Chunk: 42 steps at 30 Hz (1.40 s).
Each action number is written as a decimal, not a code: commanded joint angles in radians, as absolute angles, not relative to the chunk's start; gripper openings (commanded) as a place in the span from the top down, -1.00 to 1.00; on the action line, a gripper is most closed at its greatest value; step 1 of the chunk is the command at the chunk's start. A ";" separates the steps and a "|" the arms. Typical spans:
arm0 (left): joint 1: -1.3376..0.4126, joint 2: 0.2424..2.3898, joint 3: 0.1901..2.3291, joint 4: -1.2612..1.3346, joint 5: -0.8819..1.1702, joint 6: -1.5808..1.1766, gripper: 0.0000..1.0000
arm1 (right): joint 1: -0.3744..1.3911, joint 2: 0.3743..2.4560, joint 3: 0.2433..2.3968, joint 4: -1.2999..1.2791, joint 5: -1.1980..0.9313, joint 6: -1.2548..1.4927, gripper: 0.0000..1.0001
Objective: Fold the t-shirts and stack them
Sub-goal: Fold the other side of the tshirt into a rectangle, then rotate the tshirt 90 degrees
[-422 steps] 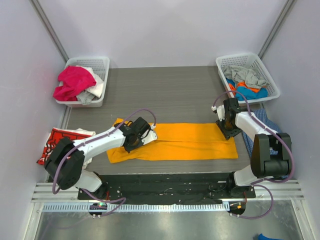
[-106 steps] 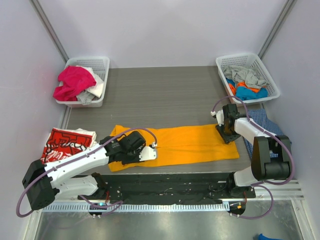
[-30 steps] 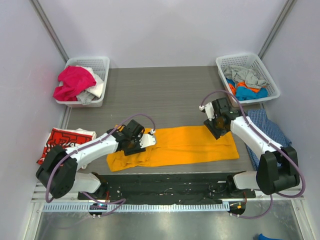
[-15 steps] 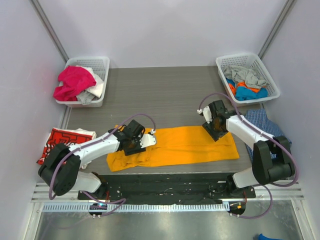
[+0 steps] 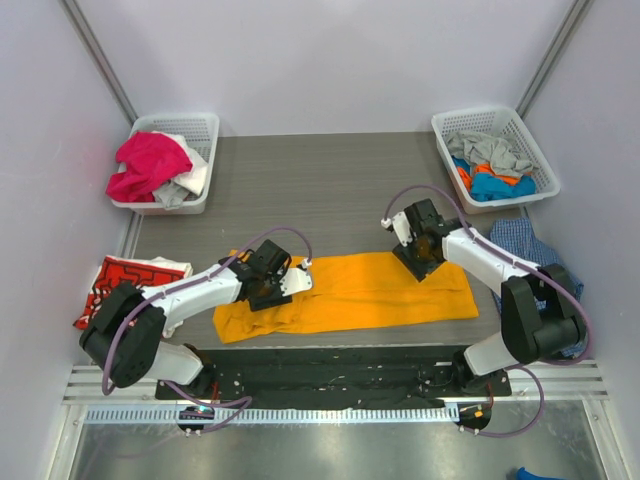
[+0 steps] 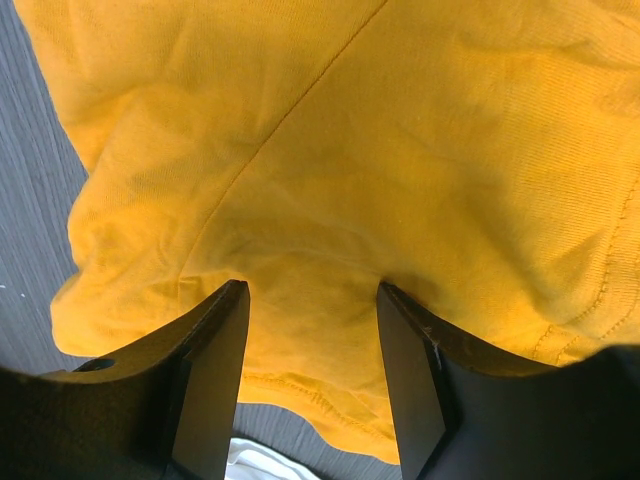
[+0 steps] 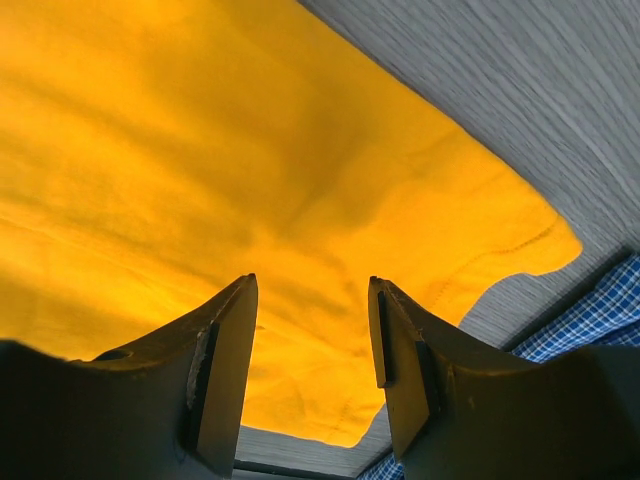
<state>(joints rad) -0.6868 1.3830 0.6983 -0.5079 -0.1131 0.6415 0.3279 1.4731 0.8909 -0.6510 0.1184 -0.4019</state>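
Note:
A bright orange-yellow t-shirt (image 5: 360, 290) lies folded into a long band across the near part of the table. My left gripper (image 5: 264, 284) stands open over its left end; in the left wrist view (image 6: 312, 300) the two dark fingers straddle wrinkled orange cloth near a hem, gripping nothing. My right gripper (image 5: 418, 256) is open over the band's right part, by its far edge. In the right wrist view (image 7: 312, 290) orange fabric (image 7: 200, 170) fills the space below the spread fingers. A red t-shirt with white lettering (image 5: 128, 280) lies at the table's left edge.
A white basket (image 5: 205, 125) at the back left holds pink and white clothes. Another white basket (image 5: 445, 125) at the back right holds grey, blue and orange clothes. A blue checked cloth (image 5: 535, 258) lies at the right edge, beside the right arm.
My right gripper has slid left along the orange t-shirt's far edge, toward the middle. The left gripper has stayed almost still. Both are now open.

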 commanded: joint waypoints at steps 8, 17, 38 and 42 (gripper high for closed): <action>-0.677 1.411 0.713 -0.460 -0.132 0.655 -0.16 | 0.425 1.531 0.922 -0.606 0.101 -0.351 -0.11; -0.678 1.373 0.732 -0.486 -0.129 0.652 -0.16 | 0.445 1.537 0.911 -0.597 0.112 -0.347 -0.11; -0.678 1.408 0.854 -0.535 0.052 0.595 -0.18 | 0.448 1.540 0.897 -0.584 0.126 -0.348 -0.11; -0.680 1.463 0.871 -0.515 0.067 0.588 -0.18 | 0.446 1.546 0.894 -0.583 0.132 -0.356 -0.11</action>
<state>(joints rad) -0.6846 1.4254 0.8295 -0.5495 0.0109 0.6083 0.4416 1.5452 0.8928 -0.6052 0.1143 -0.3599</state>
